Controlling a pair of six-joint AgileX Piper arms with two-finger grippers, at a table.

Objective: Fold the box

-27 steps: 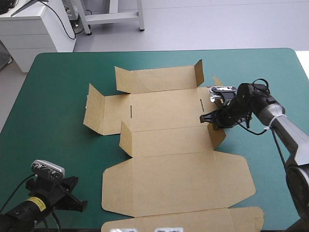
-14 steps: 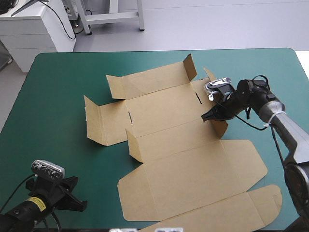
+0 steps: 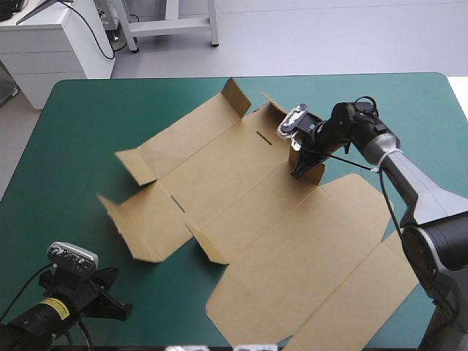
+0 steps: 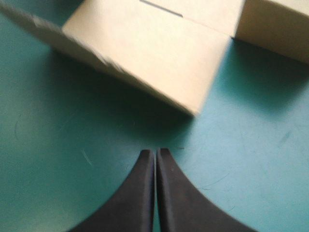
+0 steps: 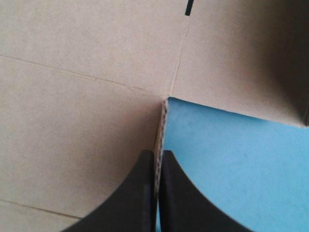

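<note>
Box: the box (image 3: 256,219), a cut sheet of brown board, lies spread and skewed on the teal-green cover (image 3: 66,146). Its main panels are flat and several small flaps are raised.
Right gripper: the right gripper (image 5: 157,157) is clenched on the upright side flap (image 5: 162,125), the board's edge pinched between the black fingers. Flat panels lie to one side of the jaws and bare cover to the other.
Left gripper: the left gripper (image 4: 155,157) is pressed together on nothing, low over the cover. A raised end flap (image 4: 145,53) stands ahead of its tips, apart from them.
Step in hand (judged): raising a side wall, or swinging the sheet round by the pinched flap.
Doing it well (judged): keep the pinch near the crease, so that the board hinges on its score rather than buckles. Move slowly, since the free sheet may slide. The idle left jaws could pin a panel down.
Slot: a dark slot (image 5: 189,7) is cut in the panel ahead of the right jaws.
Writing: none shows on the board. A yellow sticker (image 3: 53,307) on the left arm carries print too small to read.
</note>
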